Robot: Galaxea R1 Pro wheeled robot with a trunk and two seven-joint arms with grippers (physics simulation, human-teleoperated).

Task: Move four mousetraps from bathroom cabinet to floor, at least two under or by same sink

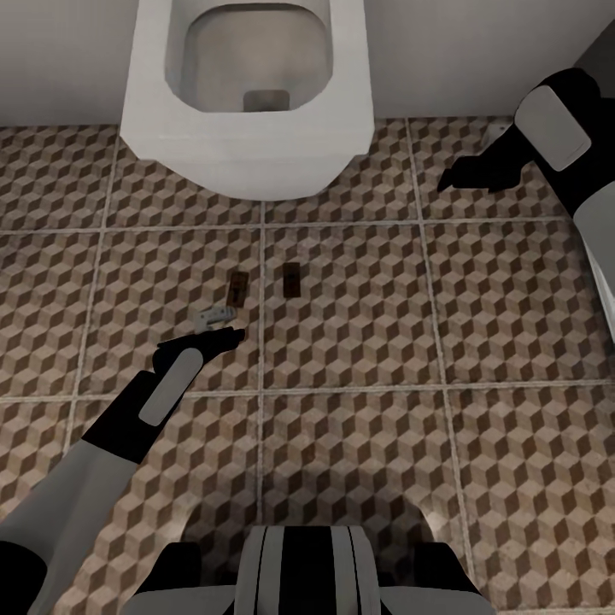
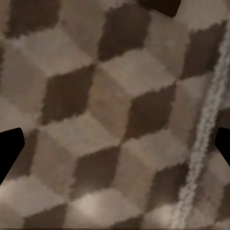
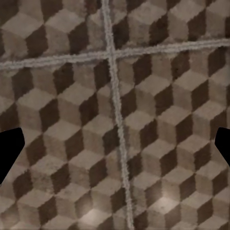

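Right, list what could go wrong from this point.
1. The left gripper sits low beside a mousetrap on the bathroom floor; lifting or swinging away could knock it or its neighbour.
2. Something pale and small lies by the fingertips; it is too blurred to identify, so trap counts may be misjudged.

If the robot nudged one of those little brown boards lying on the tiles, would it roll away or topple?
Probably neither. Each mousetrap lies flat on the bathroom floor, so it would likely slide, not roll or tip. It looks thin and small beside the left gripper, so probably light and stiff. Lying so low, it may be awkward for the fingers to pinch.
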